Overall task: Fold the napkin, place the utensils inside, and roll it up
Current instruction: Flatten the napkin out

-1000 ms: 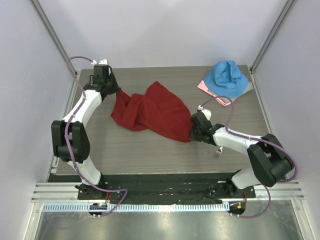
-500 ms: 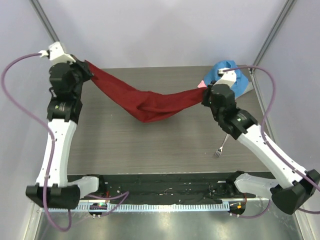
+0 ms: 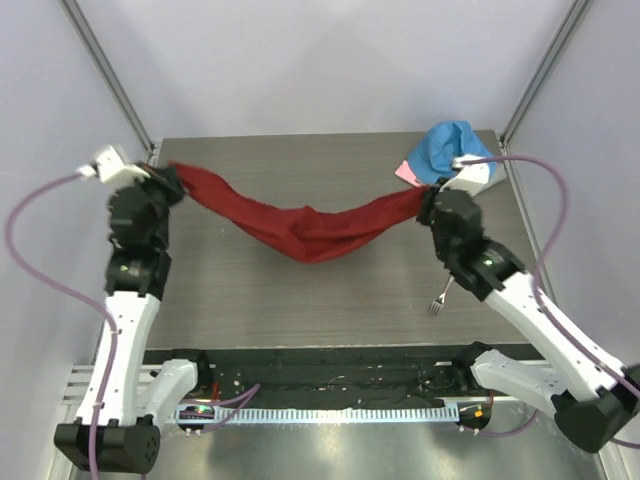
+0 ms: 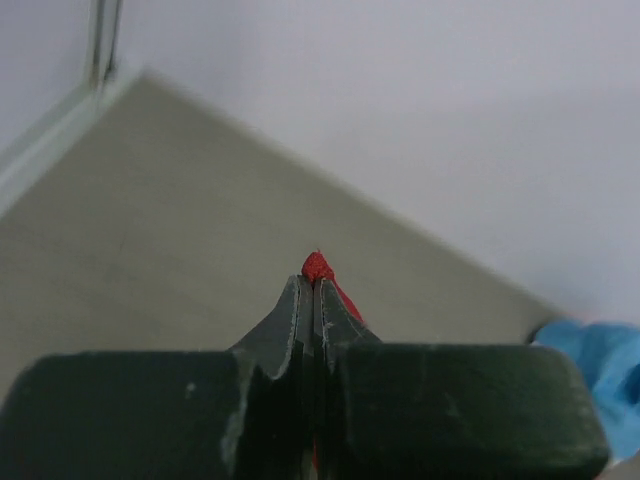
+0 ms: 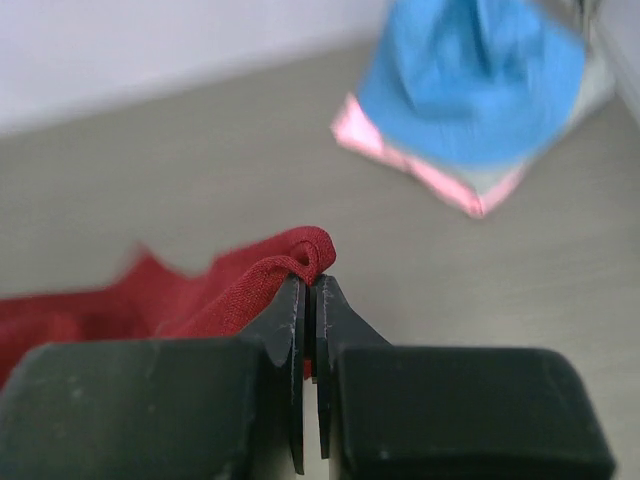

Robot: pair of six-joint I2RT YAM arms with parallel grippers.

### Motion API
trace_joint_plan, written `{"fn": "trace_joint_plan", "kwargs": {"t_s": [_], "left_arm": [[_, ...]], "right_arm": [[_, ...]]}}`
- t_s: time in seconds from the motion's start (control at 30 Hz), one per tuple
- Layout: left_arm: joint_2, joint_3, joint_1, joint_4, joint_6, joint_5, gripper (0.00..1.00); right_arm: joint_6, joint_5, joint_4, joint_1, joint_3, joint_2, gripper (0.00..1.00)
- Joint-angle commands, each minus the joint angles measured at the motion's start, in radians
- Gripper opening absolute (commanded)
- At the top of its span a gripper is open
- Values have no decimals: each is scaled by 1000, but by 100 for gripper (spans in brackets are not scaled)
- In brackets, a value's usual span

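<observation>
The dark red napkin point(image 3: 305, 228) hangs in a sagging band between my two grippers, above the table. My left gripper point(image 3: 170, 178) is shut on its left corner, which shows as a red tip point(image 4: 318, 266) past the fingertips in the left wrist view. My right gripper point(image 3: 428, 203) is shut on its right corner, a folded red edge point(image 5: 300, 255) in the right wrist view. The small silver fork point(image 3: 441, 297) lies on the table at the front right, partly under my right arm.
A bright blue cloth point(image 3: 456, 150) lies on a pale pink cloth point(image 3: 410, 173) at the back right corner; both show in the right wrist view, blue point(image 5: 470, 80) and pink point(image 5: 420, 170). Walls and metal posts close in the wooden table point(image 3: 300, 300).
Both grippers lifted the napkin off the table and pulled it apart into a hanging band. Since half a second ago both have come lower and nearer, still holding the corners.
</observation>
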Motion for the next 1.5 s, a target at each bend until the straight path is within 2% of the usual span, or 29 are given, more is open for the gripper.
{"fn": "trace_joint_plan", "kwargs": {"t_s": [0.0, 0.07, 0.1, 0.17, 0.23, 0.3, 0.4, 0.43, 0.53, 0.63, 0.87, 1.07, 1.47], "left_arm": [[-33, -355, 5, 71, -222, 0, 0], [-36, -444, 3, 57, -247, 39, 0], [-36, -466, 5, 43, -270, 52, 0], [-37, -523, 5, 36, -286, 86, 0], [-40, -557, 5, 36, -299, 99, 0], [-45, -596, 5, 34, -299, 99, 0], [-37, -624, 5, 26, -289, 86, 0], [-30, -630, 3, 30, -289, 83, 0], [-22, -630, 3, 37, -286, 62, 0], [-7, -615, 5, 39, -276, 62, 0], [26, -603, 3, 37, -276, 70, 0], [44, -578, 5, 26, -270, 71, 0], [44, -575, 3, 3, -258, 74, 0]], "right_arm": [[137, 34, -115, -33, -176, 135, 4], [149, -1, -141, -63, -187, 169, 26], [151, -23, -152, -63, -167, 192, 48], [136, -63, -164, -63, -130, 208, 61], [116, -153, -119, -61, -75, 226, 65], [87, -284, -45, -57, -29, 254, 65], [67, -382, 33, -23, 37, 372, 64], [60, -421, 37, -8, 64, 471, 64], [39, -462, 34, 37, 204, 661, 64], [8, -474, 43, 58, 350, 786, 63], [-55, -486, 54, 65, 667, 1121, 53], [-85, -453, 32, 66, 825, 1263, 50], [-141, -351, 18, 66, 964, 1409, 41]]}}
